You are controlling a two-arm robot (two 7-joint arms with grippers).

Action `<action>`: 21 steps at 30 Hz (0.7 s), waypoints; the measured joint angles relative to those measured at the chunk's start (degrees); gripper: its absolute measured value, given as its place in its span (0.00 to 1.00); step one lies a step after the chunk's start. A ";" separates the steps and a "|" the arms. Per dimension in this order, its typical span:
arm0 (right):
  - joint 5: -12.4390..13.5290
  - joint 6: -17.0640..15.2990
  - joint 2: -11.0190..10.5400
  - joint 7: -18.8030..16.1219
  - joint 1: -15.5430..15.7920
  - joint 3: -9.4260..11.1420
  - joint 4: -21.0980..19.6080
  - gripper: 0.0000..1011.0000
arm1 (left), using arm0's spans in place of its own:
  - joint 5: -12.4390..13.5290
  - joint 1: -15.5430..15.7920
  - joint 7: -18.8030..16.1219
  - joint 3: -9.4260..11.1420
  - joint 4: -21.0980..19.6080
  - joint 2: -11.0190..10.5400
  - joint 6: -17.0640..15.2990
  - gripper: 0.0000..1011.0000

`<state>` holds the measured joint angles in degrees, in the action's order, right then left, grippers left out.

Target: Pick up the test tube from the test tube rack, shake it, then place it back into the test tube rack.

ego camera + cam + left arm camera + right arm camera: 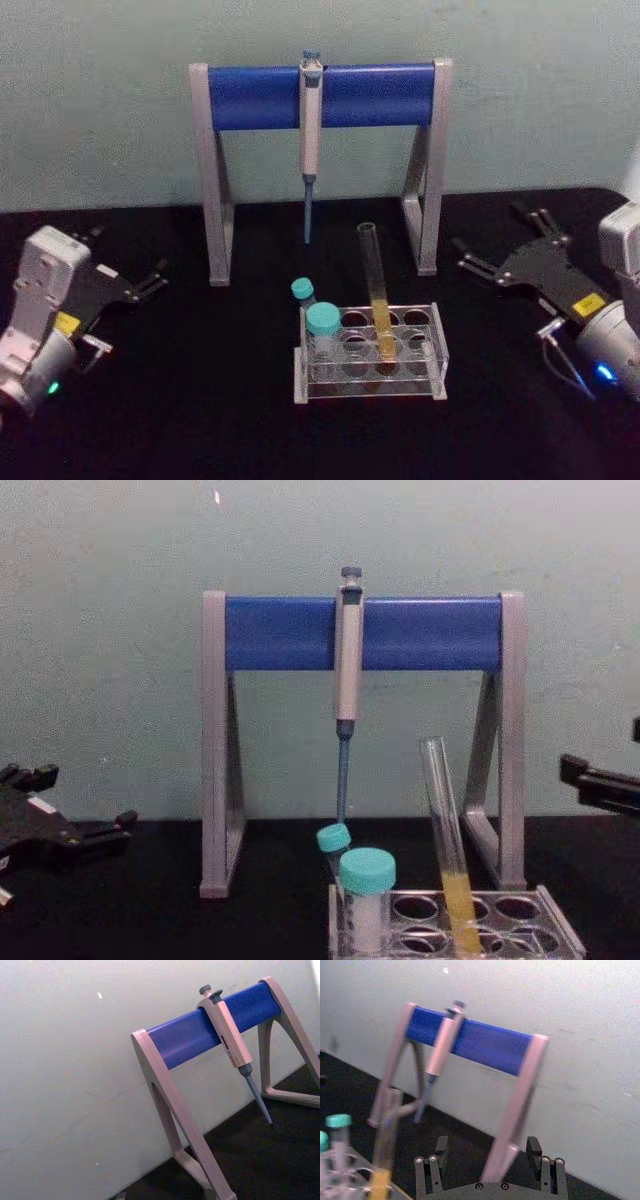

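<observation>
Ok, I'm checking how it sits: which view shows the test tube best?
The head view: the test tube shows whole, leaning in the test tube rack among its holes. The chest view shows it side-on, the rack cut off below; the right wrist view cuts off its base.

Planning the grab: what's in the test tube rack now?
The test tube rack holds the leaning test tube, part yellow liquid, a teal-capped vial and a smaller vial behind it. Vial contents unclear.

Dim, flat light, faint shadows
</observation>
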<state>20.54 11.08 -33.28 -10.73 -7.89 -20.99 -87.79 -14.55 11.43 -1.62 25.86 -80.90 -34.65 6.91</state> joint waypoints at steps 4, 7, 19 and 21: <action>0.94 0.12 0.40 -3.94 -0.55 -0.77 -0.62 0.99 | 0.00 0.00 0.00 0.00 0.00 0.00 0.00 0.99; 1.59 0.08 0.72 -5.92 -0.82 -1.10 -0.79 0.99 | 0.00 0.00 0.00 0.00 0.00 0.00 0.00 0.99; 3.33 -2.74 3.16 -13.63 -3.49 -2.82 0.16 0.99 | 0.00 0.00 0.00 0.00 0.00 0.00 0.00 0.99; 3.35 -3.45 3.50 -14.31 -3.93 -3.05 0.47 0.99 | 0.00 0.00 0.00 0.00 0.00 0.00 0.00 0.99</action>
<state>23.90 7.63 -29.78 -25.03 -11.82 -24.04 -87.32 -14.55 11.43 -1.62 25.86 -80.90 -34.65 6.91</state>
